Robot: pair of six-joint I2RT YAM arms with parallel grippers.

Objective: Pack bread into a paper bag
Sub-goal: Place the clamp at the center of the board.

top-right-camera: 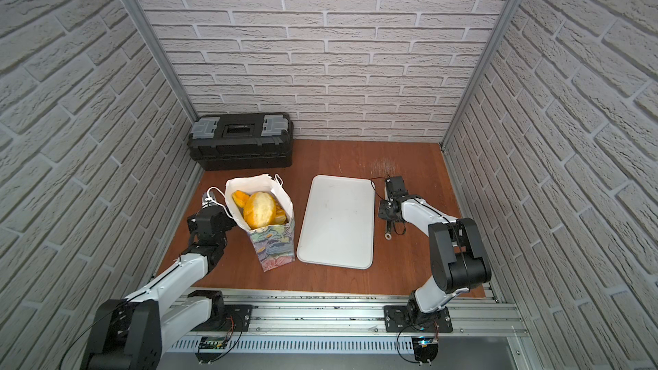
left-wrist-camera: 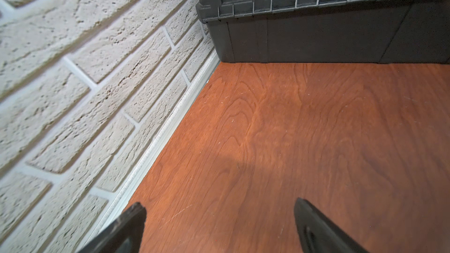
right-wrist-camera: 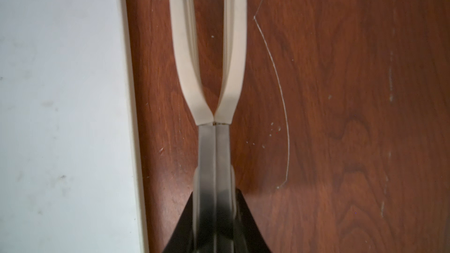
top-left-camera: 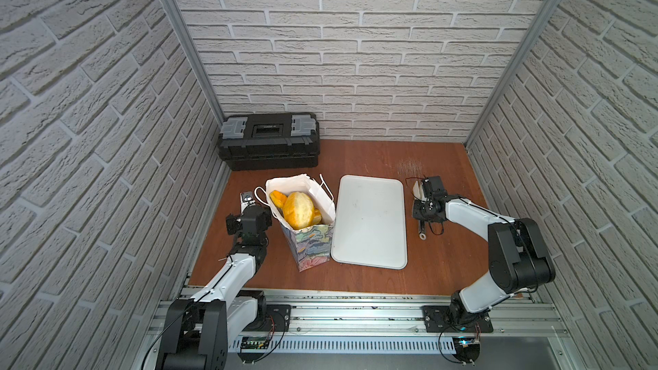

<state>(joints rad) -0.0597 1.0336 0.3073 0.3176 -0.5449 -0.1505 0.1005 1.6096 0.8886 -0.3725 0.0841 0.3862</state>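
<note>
Golden bread [top-left-camera: 298, 210] in paper bag [top-left-camera: 312, 248] | tray [top-left-camera: 370, 229] between | tongs [right-wrist-camera: 207, 147] well apart

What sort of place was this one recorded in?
Probably a staged robot test cell, not a real kitchen: brick-pattern wall panels framed by aluminium posts, a wooden tabletop, and the left arm and right arm bolted to a metal rail.

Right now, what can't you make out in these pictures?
- Bread count: in both top views the loaf on top and the bag's walls hide whatever lies beneath.
- Tongs' tips: cut off by the edge of the right wrist view.
- Toolbox contents: its lid is shut in every view that shows it.
</note>
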